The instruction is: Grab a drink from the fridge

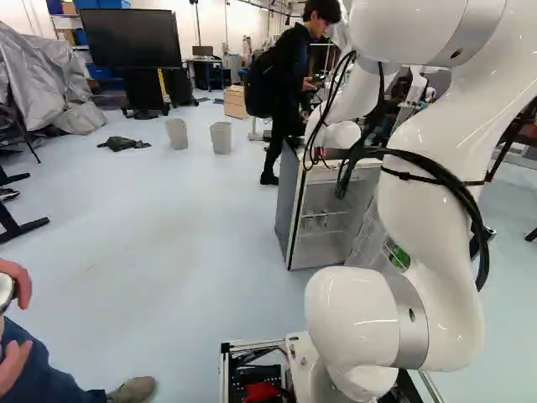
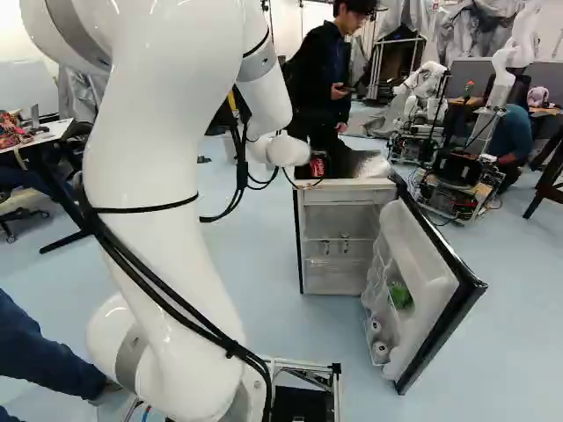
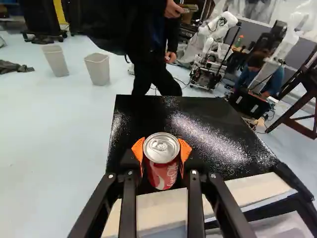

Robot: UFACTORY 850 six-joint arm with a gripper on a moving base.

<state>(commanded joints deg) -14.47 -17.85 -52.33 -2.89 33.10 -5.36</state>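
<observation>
In the right base view my gripper (image 2: pixel 307 168) is at the fridge's top, beside a red can (image 2: pixel 318 163). The wrist view shows the gripper (image 3: pixel 162 152) shut on the upright red can (image 3: pixel 162 171), an orange pad touching each side. Under and behind the can lies the fridge's black top (image 3: pixel 198 134); whether the can rests on it or hangs just above, I cannot tell. The fridge (image 2: pixel 345 195) stands with its door (image 2: pixel 431 272) swung open. Bottles or cans (image 2: pixel 376 338) sit low in the door, below a green item (image 2: pixel 400 294).
A person (image 1: pixel 289 84) stands close behind the fridge. Another person's hand (image 1: pixel 15 285) and leg show at the left of the left base view. Two grey bins (image 1: pixel 221 137) stand on the floor beyond. Another robot (image 2: pixel 453 180) is at the right of the right base view.
</observation>
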